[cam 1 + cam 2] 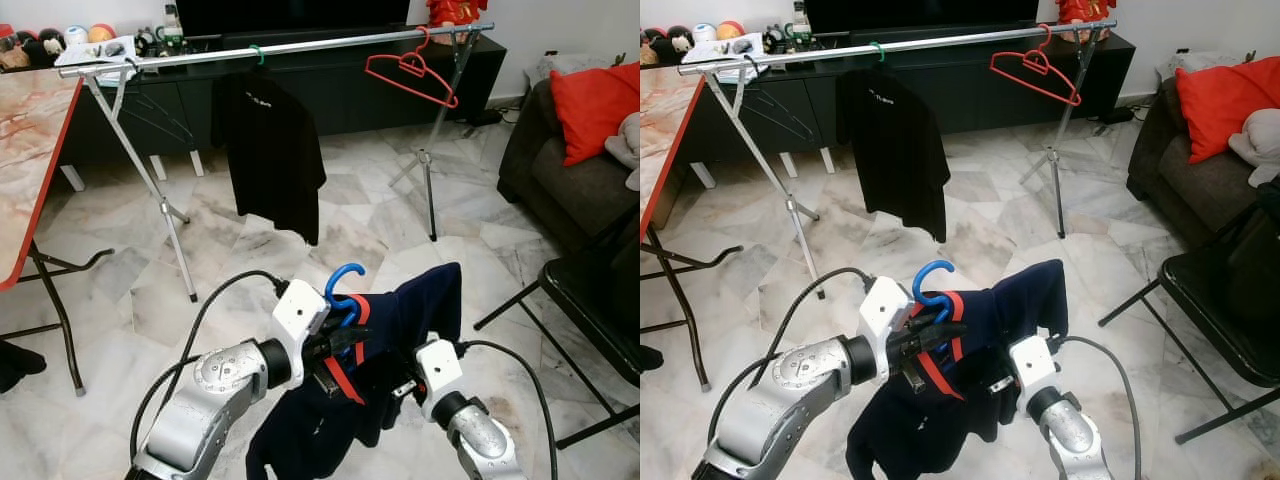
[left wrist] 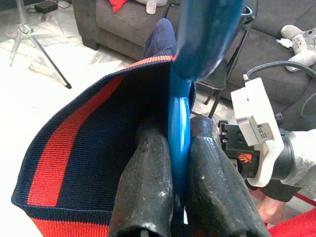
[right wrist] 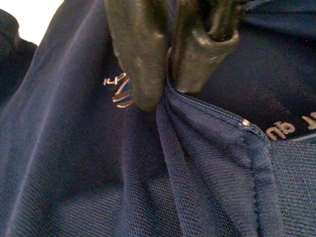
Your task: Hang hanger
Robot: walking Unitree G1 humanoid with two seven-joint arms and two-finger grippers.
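— Left hand (image 2: 178,163)?
— Clamped on the neck of the blue hanger (image 1: 343,290), one finger (image 2: 144,187) either side of the stem, hook up. Hanger sits low in front of me, above the floor (image 1: 250,270), well short of the rail (image 1: 300,45).

— What's on it?
— Navy shirt (image 1: 400,340), red-striped collar (image 2: 74,148) wrapped round the hanger's neck, body drooping between my arms.

— Right hand (image 3: 165,94)?
— Pinched shut on a fold of the shirt's fabric, just beside a seam. It sits just right of the left hand, on the near side of the cloth.

— Further out?
— Rail runs across the room on two tripod stands. Black shirt (image 1: 268,150) hangs from it on a green hook (image 1: 257,54); a red hanger hangs farther right, bare. Worktop (image 1: 25,150) with a red edge on my left. Sofa (image 1: 570,170) with a red cushion (image 1: 598,105) on my right, a black folding chair (image 1: 590,300) nearer me.
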